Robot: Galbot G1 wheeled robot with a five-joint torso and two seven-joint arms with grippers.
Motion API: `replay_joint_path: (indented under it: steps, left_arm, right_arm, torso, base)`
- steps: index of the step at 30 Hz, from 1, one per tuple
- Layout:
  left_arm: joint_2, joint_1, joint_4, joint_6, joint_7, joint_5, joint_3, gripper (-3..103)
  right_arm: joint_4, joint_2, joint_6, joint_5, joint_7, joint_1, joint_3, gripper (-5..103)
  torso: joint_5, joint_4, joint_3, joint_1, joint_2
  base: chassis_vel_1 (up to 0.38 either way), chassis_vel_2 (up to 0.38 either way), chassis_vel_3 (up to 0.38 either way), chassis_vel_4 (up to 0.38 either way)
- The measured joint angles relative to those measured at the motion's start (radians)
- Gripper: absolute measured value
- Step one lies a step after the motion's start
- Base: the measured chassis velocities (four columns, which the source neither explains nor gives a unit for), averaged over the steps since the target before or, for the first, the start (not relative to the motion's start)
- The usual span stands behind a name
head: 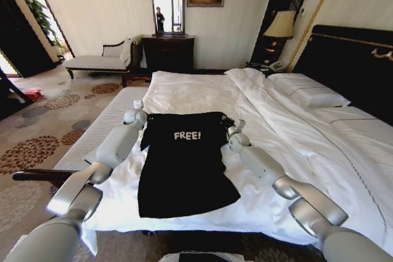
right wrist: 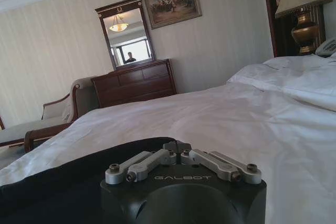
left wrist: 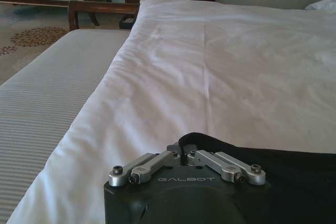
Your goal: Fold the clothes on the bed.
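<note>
My left gripper sits at the shirt's near shoulder corner, and in the left wrist view its fingers are drawn together, pinching a small raised fold of black cloth. My right gripper is at the opposite shoulder; in the right wrist view its fingers look closed at the shirt's edge, seemingly nipping the fabric too. The shirt is stretched between my two grippers, its shoulder edge held up off the bed, lettering up, hem trailing back toward me. I judge it light, limp and easily bunched, so it will sag from any single hold; the two shoulder corners are the sensible places to grip, keeping the top edge taut between them. Beyond both grippers the sheet runs open and smooth, giving plenty of room to carry the edge. Outboard of my left gripper the bed's side drops off to a striped panel and carpet; outboard of my right one, the turned-back duvet and pillows rise, well apart from the shirt.
</note>
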Motion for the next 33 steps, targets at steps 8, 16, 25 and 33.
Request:
replay_joint_path:
  steps: [8, 16, 25, 33]
  left_arm:
    - [0.061, 0.024, -0.03, 0.012, -0.002, -0.066, -0.028, 26]
    - [0.118, 0.043, -0.068, 0.069, -0.019, -0.219, -0.12, 53]
    - [0.274, 0.29, -0.303, 0.075, -0.056, -0.43, -0.299, 85]
    - [0.283, 0.414, -0.474, 0.076, -0.011, -0.326, -0.264, 100]
  right_arm:
    - [0.032, -0.036, -0.003, -0.009, 0.035, -0.022, 0.026, 25]
    - [0.085, -0.074, -0.01, -0.01, 0.092, -0.023, 0.043, 52]
    - [0.376, -0.176, -0.032, 0.002, 0.166, -0.176, 0.114, 85]
    - [0.475, -0.213, -0.042, 0.004, 0.185, -0.272, 0.189, 100]
  torso:
    - [-0.0004, 0.0005, 0.0, 0.0, 0.0]
    - [-0.0004, 0.0002, 0.0, 0.0, 0.0]
    - [-0.0004, 0.0009, 0.0, 0.0, 0.0]
    - [0.0, -0.0002, 0.0, 0.0, 0.0]
  base:
    - [0.0, 0.0, 0.0, 0.0]
    - [0.0, 0.0, 0.0, 0.0]
    - [0.0, 0.0, 0.0, 0.0]
    - [0.0, 0.0, 0.0, 0.0]
